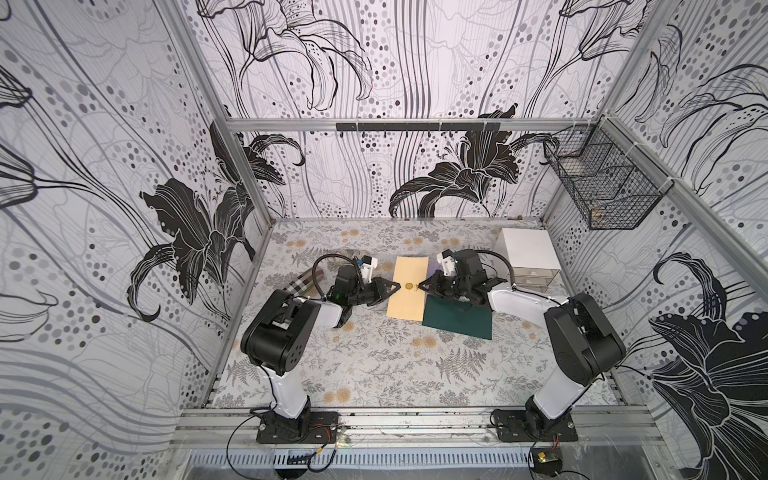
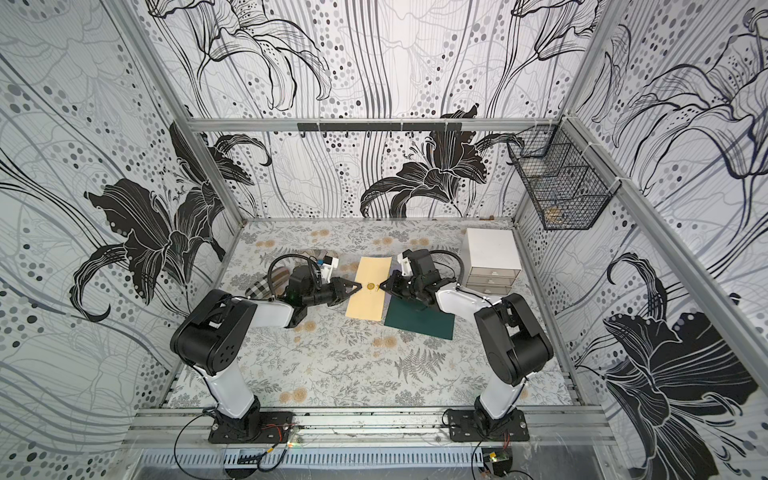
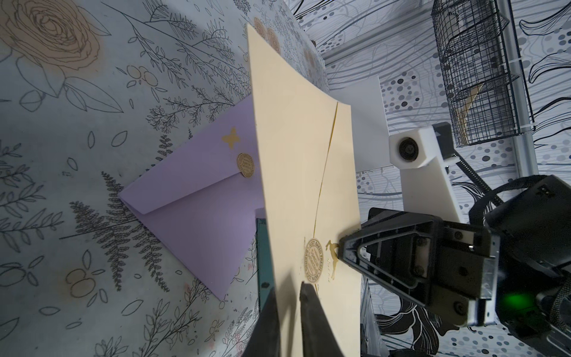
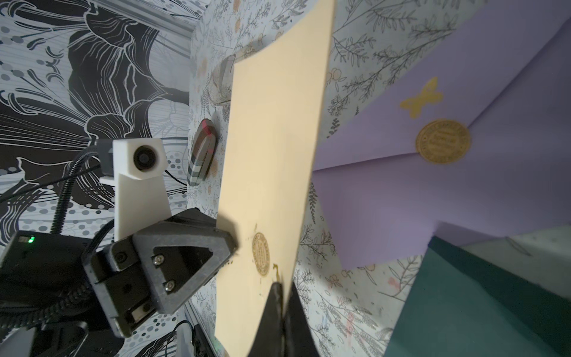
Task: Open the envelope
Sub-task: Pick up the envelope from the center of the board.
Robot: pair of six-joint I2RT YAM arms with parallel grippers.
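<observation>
- Lettering on the round gold seal point(image 3: 314, 259) of the cream envelope point(image 3: 296, 154): I can read "JUST BAKED" round the rim and "NOW" at the end. The middle lines are too small to read. A little gold animal figure point(image 3: 332, 247) sits right beside the seal.
- Up off the table point(image 1: 374, 374) it hangs, slightly bowed, at the edge of the dark green sheet point(image 1: 457, 318) on the left arm's side. The flap is closed under that seal.
- Clenched tight, the right gripper point(image 4: 282, 287) pinches the envelope's edge just by the seal, on the side toward the green sheet.
- Across from it, the left gripper point(image 3: 288, 286) straddles the opposite edge, one finger on each face. Whether it's actually biting the paper, I can't tell.
- Flat beyond the green sheet's far edge lies a purple envelope point(image 4: 432, 185), partly hidden behind the cream one. It has a gold butterfly point(image 4: 421, 97) and its own seal point(image 4: 443, 141), with the writing blurred.
- In both top views the right arm covers the green sheet's far corner.
- Across the cream envelope from the green sheet there's a checked pouch point(image 1: 309, 280), half behind the left arm.
- Past the sheet, toward the back corner, stands a white drawer unit point(image 1: 530, 257), and a wire basket point(image 1: 602, 183) hangs on the wall higher up.
</observation>
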